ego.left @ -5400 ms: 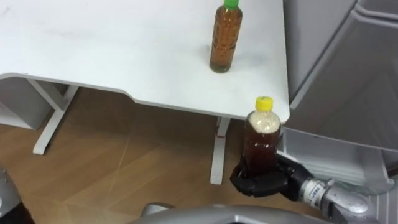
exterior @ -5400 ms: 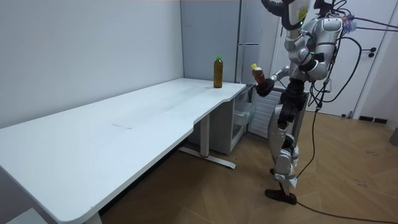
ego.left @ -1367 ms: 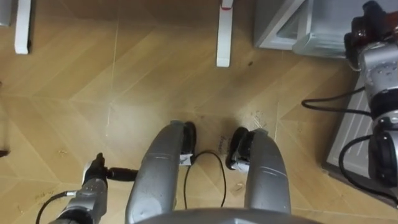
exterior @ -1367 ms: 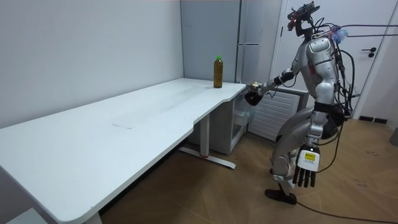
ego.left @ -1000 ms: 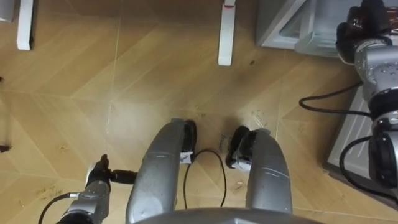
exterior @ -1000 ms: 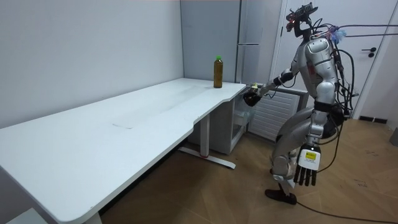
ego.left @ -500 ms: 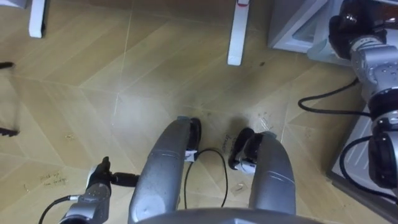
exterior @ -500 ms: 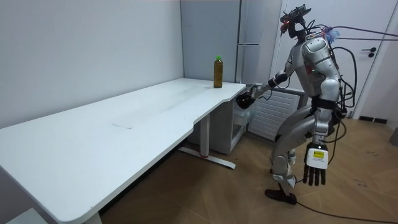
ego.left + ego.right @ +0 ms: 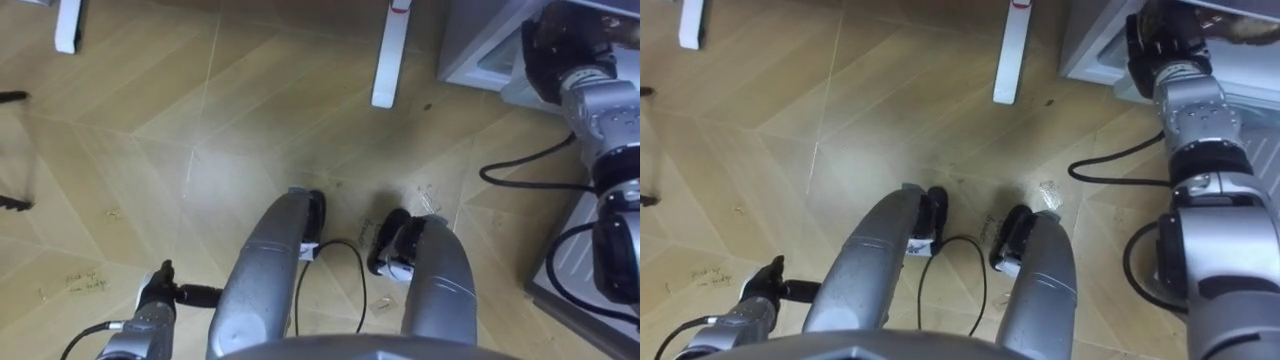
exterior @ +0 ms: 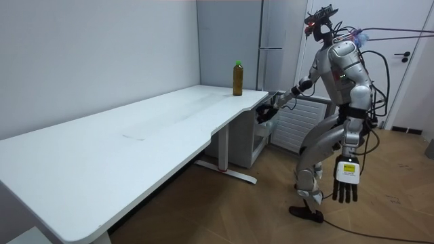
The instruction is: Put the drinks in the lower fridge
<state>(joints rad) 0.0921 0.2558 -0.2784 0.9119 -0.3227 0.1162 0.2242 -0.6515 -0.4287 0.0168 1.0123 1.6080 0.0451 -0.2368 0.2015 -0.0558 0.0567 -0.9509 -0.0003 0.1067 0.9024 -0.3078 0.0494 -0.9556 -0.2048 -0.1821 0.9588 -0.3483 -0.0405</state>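
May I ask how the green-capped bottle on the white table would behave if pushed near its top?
The bottle is tall and narrow, so it would probably tip rather than slide. It looks nearly full of amber liquid, so it is likely fairly heavy.

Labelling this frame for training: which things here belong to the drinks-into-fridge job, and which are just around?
Job: green-capped brown drink bottle; open lower fridge compartment; right robot hand reaching at it.
Just around: long white table; idle left robot hand; wooden floor.

White table, amber bottle green-capped, herringbone wooden floor.
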